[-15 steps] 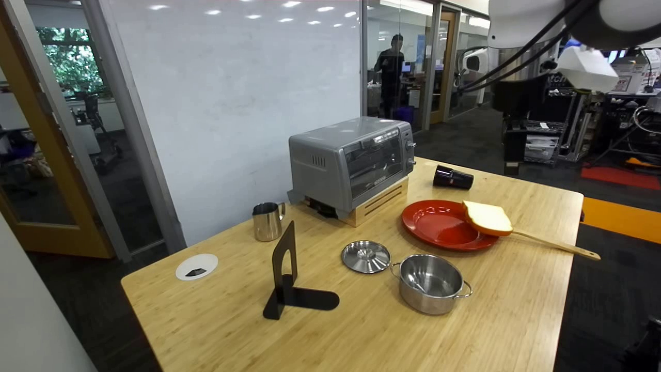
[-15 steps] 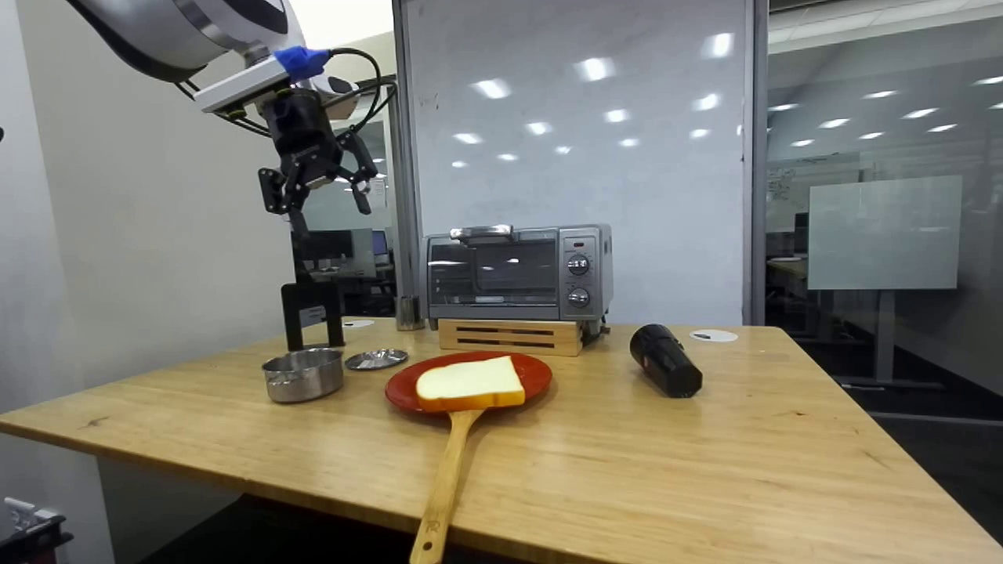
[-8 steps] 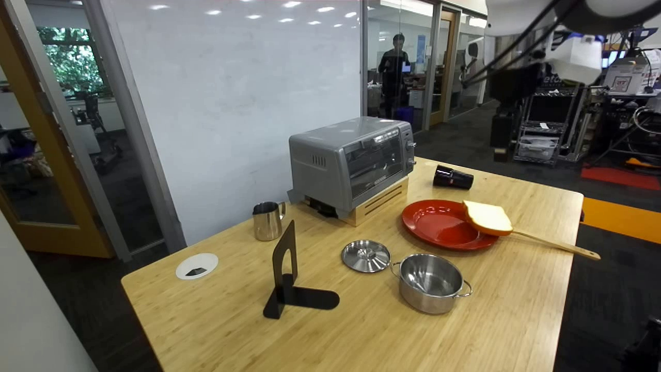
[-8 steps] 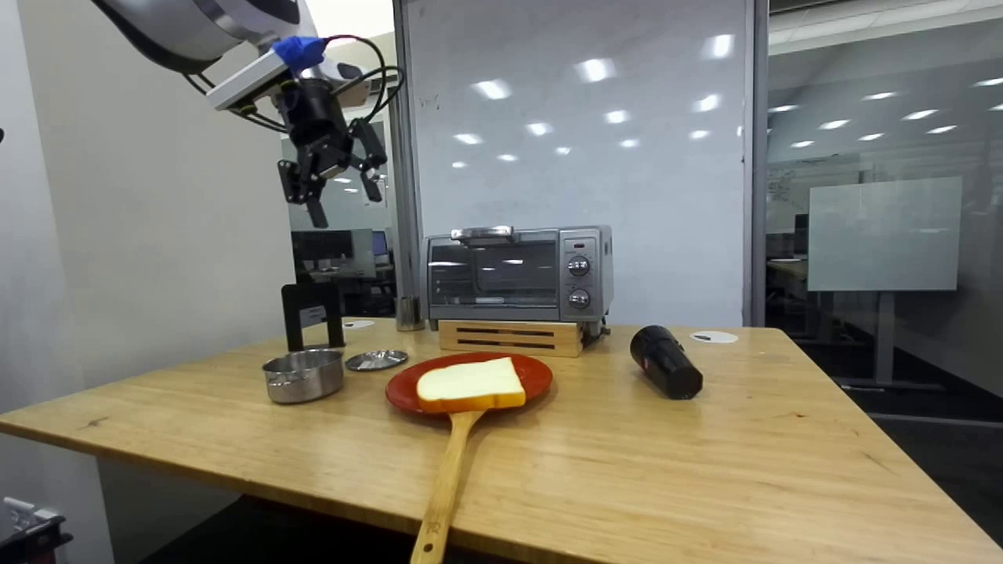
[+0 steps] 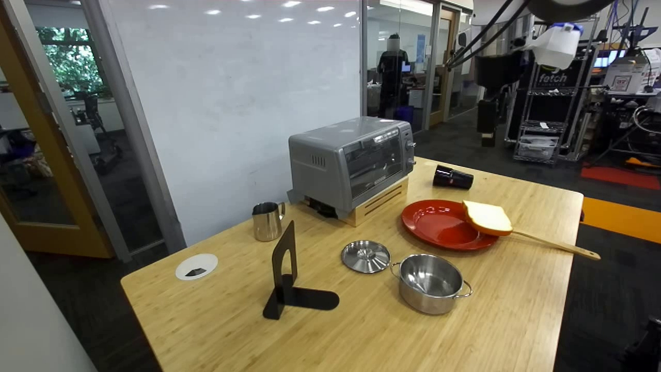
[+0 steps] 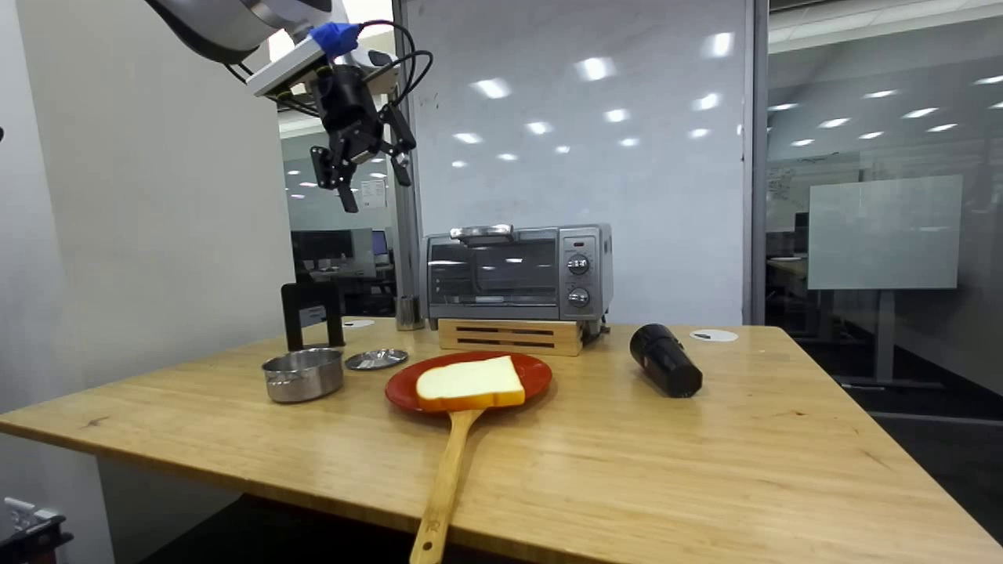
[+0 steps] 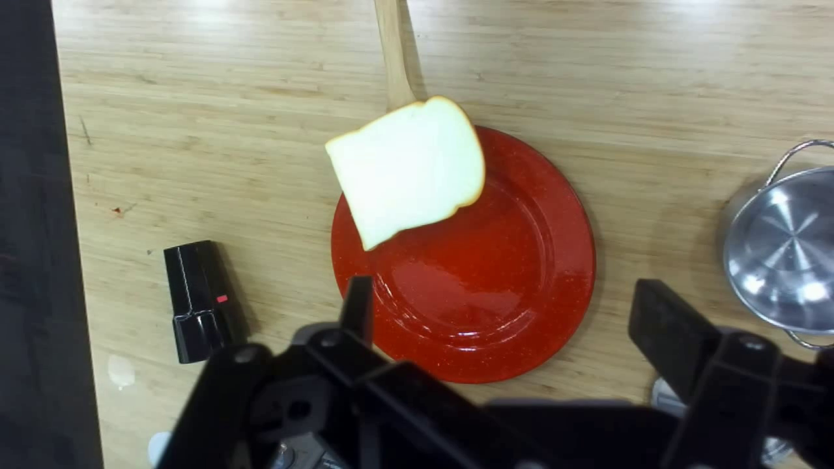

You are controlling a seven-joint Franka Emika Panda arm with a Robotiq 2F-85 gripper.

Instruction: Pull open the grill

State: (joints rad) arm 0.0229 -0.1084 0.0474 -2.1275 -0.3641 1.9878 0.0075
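Now we swing our gripper point(image 6: 376, 193) nearer the closed grill point(image 6: 519, 272).
Wide and empty, it hangs higher than the red plate point(image 6: 537, 375); in an exterior view the grill stands behind that plate, handle point(image 6: 482, 233) untouched: still approaching, we judge.

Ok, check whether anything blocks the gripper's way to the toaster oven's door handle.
Nothing visible blocks the open gripper from the door handle of the toaster oven; the red plate and steel pot sit lower, on the table.
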